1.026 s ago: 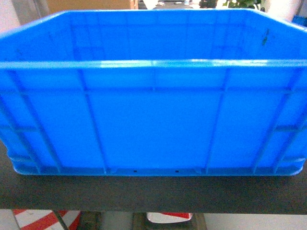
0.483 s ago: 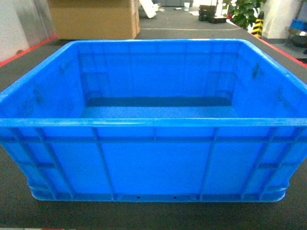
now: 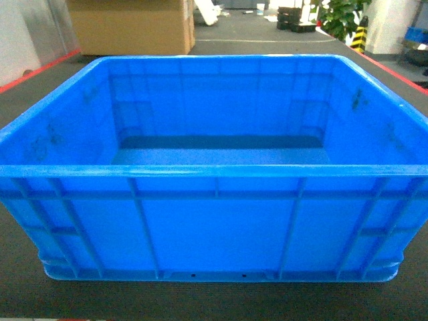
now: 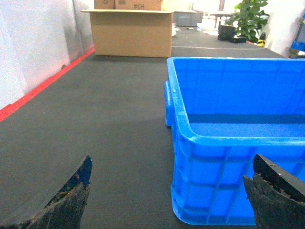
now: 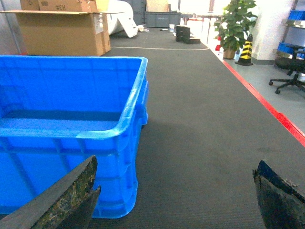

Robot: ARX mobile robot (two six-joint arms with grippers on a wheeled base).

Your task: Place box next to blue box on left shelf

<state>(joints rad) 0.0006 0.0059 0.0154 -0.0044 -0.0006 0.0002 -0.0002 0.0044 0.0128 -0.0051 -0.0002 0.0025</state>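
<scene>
The box, a big bright-blue ribbed crate with a thick rim, stands empty on the dark mat, filling the head view. My left gripper is open near the crate's front left corner, with the box filling the right half of that view. One dark fingertip is over bare mat and the other overlaps the crate's front wall. My right gripper is open at the front right corner of the box. Neither gripper touches the crate or shows in the head view. The left shelf and the other blue box are out of view.
A large cardboard carton stands behind the crate at the far left. A red line borders the mat on the right, a white wall on the left. A potted plant, a striped cone and an office chair stand far right.
In the head view the crate has dropped lower in the picture since about two seconds ago, so its inside now shows. Over the last half second nothing has moved.
</scene>
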